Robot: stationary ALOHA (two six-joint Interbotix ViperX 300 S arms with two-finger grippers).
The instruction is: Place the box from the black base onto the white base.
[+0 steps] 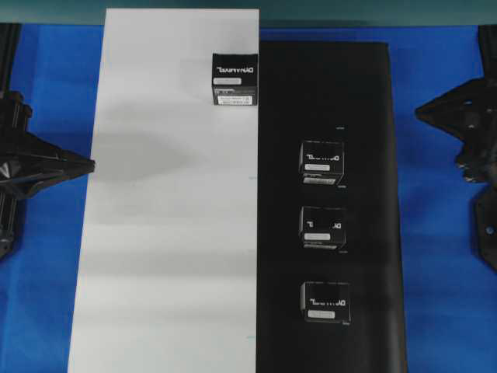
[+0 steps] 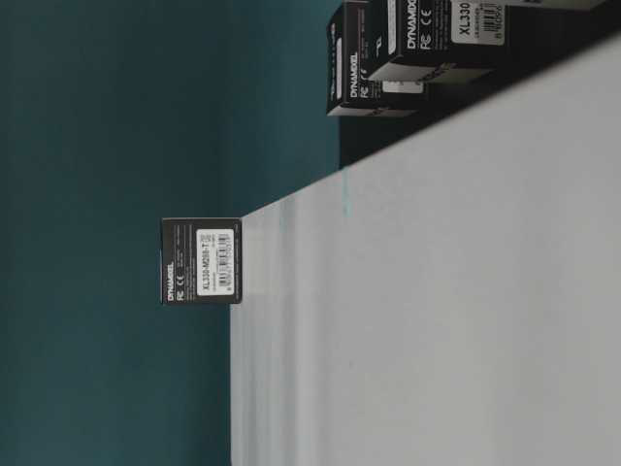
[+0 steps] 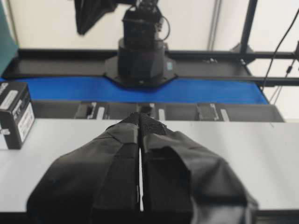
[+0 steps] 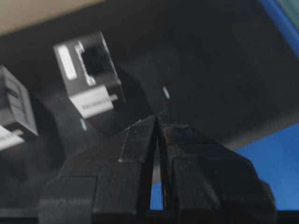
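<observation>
My right gripper (image 4: 158, 122): jaws pressed together, nothing between them. It hangs over the blue tabletop, near the black base's edge. Two cartons stand on the black sheet ahead of the tips, one (image 4: 88, 74) closer to them, one (image 4: 16, 112) cut off by the picture's left edge; both blurred.

My left gripper (image 3: 140, 122): jaws also closed, empty. It hovers over the near edge of the white base (image 3: 243, 158), pointing across it.

From overhead, the box (image 1: 234, 79) stands on the white base (image 1: 171, 233), at that sheet's far right corner, hard against the seam with the black base (image 1: 365, 155). Label strip faces the near side. Table-level view: upright, flat on the sheet.

Three like cartons stay in a column on the black base, well apart: far (image 1: 321, 162), middle (image 1: 322, 228), near (image 1: 324, 302). Neither gripper touches any carton.
</observation>
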